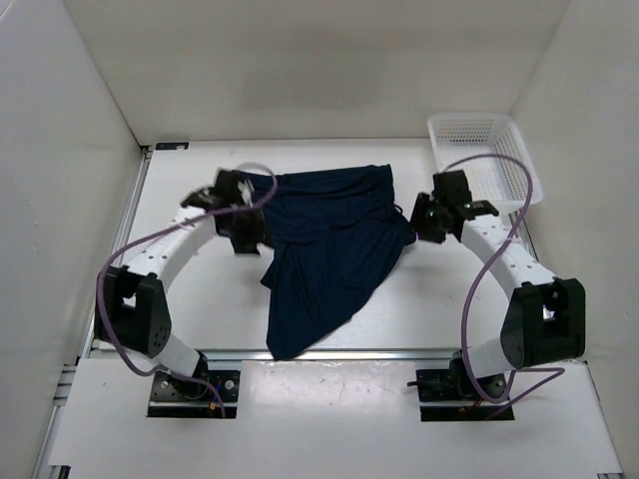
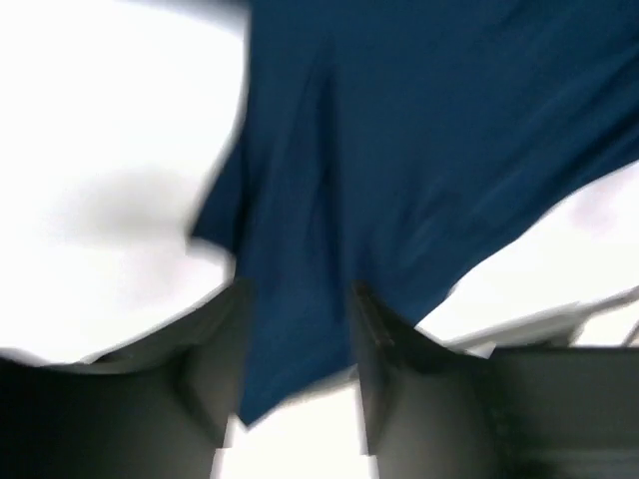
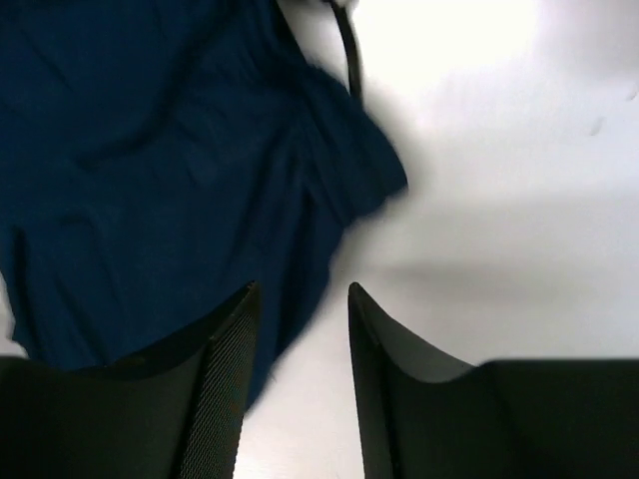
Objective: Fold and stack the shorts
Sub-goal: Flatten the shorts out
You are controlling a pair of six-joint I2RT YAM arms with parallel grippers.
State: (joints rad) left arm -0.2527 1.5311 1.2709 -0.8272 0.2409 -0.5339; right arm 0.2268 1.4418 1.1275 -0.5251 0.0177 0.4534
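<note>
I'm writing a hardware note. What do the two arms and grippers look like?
The left arm and right arm match: white links, bulky black joint housings, a looping purple cable on each, black base plates. The left gripper and right gripper each have two dark, tapering fingers; one right finger shows a finely ribbed inner pad.

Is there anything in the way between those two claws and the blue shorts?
Nothing visible. The shorts lie uncovered on the table, with the left gripper right at their left edge and the right gripper at their right edge. The white basket sits apart, far right.
</note>
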